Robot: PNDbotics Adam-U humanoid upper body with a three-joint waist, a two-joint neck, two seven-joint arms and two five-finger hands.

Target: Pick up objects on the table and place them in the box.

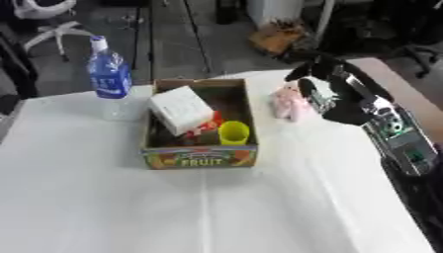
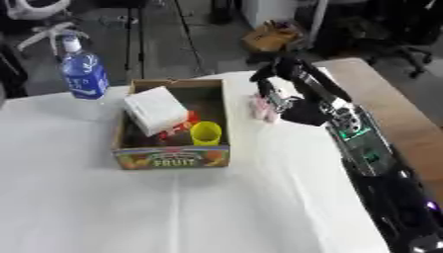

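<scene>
The pink toy (image 1: 290, 102) lay on the table just right of the box (image 1: 200, 159), its long axis running near to far. The right hand (image 1: 322, 89) sat immediately right of it, fingers curled toward it; whether they gripped, I could not tell.

Pink toy (image 1: 289, 102) just right of fruit box (image 1: 200, 157)

Your bench (image 1: 130, 207) wears a matt white cloth, faintly creased. The box (image 1: 200, 159) is brown cardboard with a glossy printed front. The bottle (image 1: 109, 74) is clear shiny plastic; the yellow cup (image 1: 234, 132) smooth plastic; the pink toy (image 1: 287, 103) looks soft.
</scene>
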